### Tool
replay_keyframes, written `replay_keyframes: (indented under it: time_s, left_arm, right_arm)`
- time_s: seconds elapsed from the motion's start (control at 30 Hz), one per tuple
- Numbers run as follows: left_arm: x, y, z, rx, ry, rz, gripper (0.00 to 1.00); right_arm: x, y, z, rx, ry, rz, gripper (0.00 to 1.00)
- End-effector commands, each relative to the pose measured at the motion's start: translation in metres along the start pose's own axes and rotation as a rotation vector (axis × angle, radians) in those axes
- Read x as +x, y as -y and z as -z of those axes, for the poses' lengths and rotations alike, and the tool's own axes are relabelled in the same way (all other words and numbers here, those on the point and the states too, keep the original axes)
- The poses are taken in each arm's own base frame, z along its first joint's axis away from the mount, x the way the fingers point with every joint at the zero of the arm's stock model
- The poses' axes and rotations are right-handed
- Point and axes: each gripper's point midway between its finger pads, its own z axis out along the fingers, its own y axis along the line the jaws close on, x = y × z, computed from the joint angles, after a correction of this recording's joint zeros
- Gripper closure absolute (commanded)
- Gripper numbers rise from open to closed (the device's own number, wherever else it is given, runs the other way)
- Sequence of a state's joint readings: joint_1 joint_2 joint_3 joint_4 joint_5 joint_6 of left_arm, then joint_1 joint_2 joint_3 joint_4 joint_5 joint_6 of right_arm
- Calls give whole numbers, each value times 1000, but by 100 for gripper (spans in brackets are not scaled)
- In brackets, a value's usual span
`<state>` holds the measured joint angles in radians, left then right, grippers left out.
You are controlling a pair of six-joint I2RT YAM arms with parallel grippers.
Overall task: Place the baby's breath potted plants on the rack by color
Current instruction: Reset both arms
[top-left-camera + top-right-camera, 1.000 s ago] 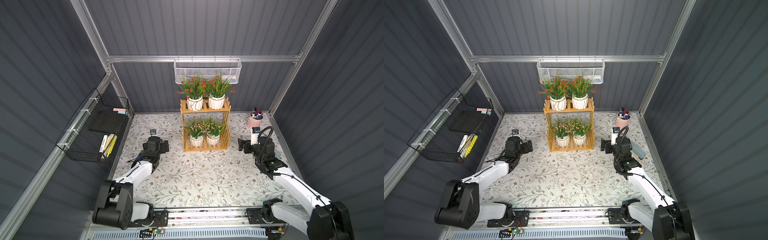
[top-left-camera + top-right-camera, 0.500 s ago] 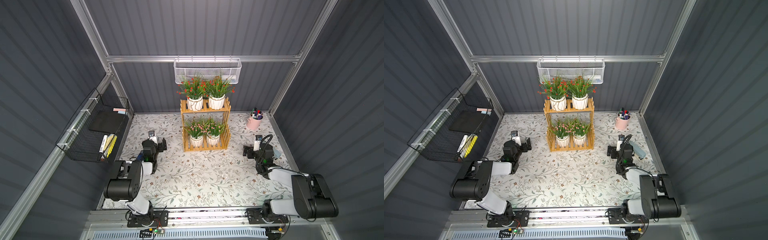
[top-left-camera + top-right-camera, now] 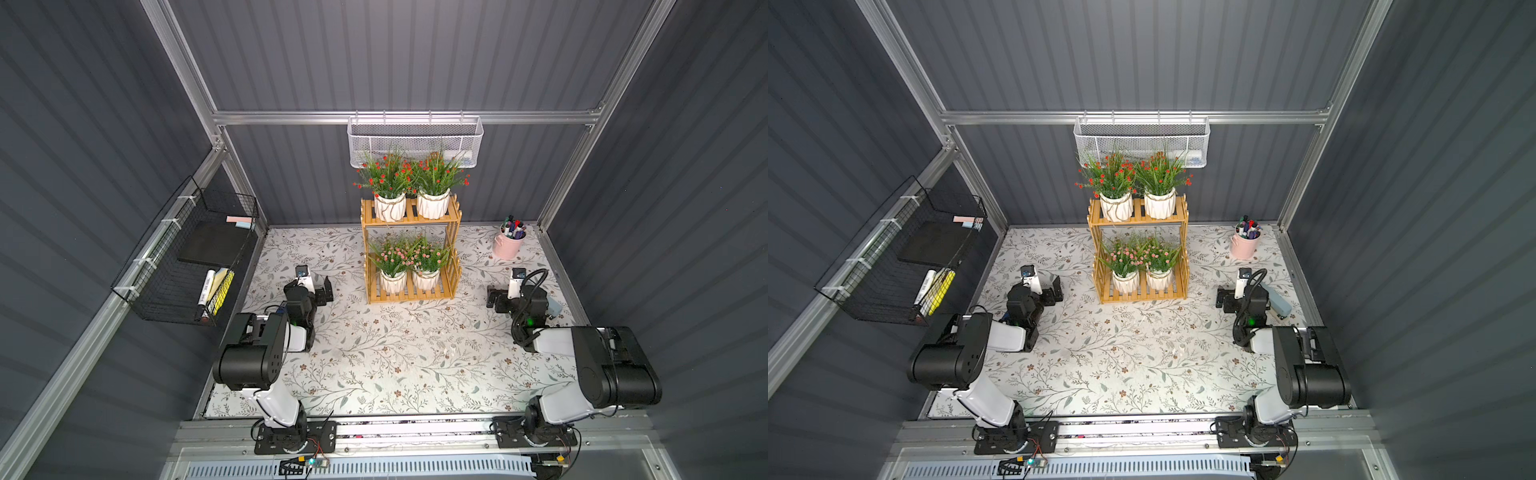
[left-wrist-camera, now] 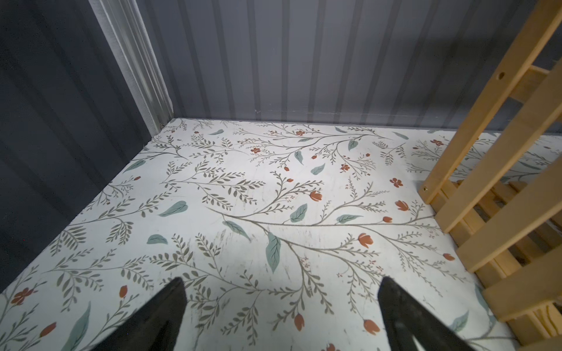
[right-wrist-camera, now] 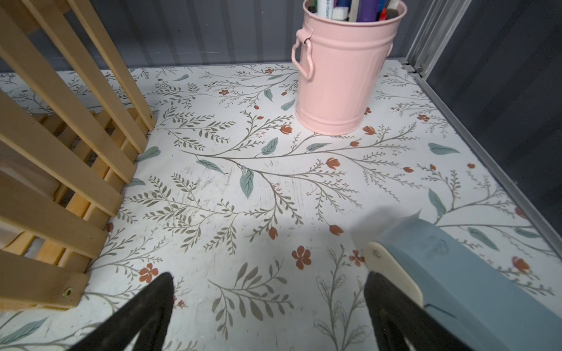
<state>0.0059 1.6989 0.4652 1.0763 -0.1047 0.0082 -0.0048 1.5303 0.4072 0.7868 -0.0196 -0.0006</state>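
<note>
- Honey-coloured slat rack [image 3: 409, 223] stands at the back centre of the floral-print table [image 3: 395, 357], two tiers, seen in both top views.
- Upper tier: red-blossomed plants [image 3: 411, 183], two white ribbed pots side by side, both upright.
- Lower tier: pink-blossomed plants [image 3: 411, 254], also two white pots side by side, upright. So each colour has its own tier, and all four pots are on the rack.
- Left gripper [image 4: 282, 281] is low over the table on the rack's left side, jaws spread wide with only printed tabletop between them. The rack's side slats [image 4: 498, 194] are close by in the wrist view, not touching.
- Right gripper [image 5: 267, 276] is low on the rack's other side, jaws likewise wide apart and holding nothing.
- A grey-blue stapler-like object [image 5: 441, 267] lies just beside one right finger (contact cannot be told).
- Pink cup of markers [image 5: 337, 79] stands upright beyond the right gripper, near the back corner, well apart from the rack [image 5: 60, 152].
- White mesh basket [image 3: 415, 141] hangs on the back wall above the red blossoms; black wire basket [image 3: 187, 257] hangs on the left wall.
</note>
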Motion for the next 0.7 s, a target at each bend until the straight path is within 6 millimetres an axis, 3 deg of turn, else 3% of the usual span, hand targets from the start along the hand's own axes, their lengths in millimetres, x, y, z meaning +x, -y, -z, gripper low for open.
replay_keyframes:
  time_s: [0.0, 0.67]
  left_arm:
    - [-6, -11, -3, -52, 16, 38, 1]
    - [-6, -11, -3, -51, 16, 36, 1]
  right_arm:
    - [-11, -1, 0, -10, 21, 1, 1]
    - [-12, 0, -2, 0, 21, -4, 1]
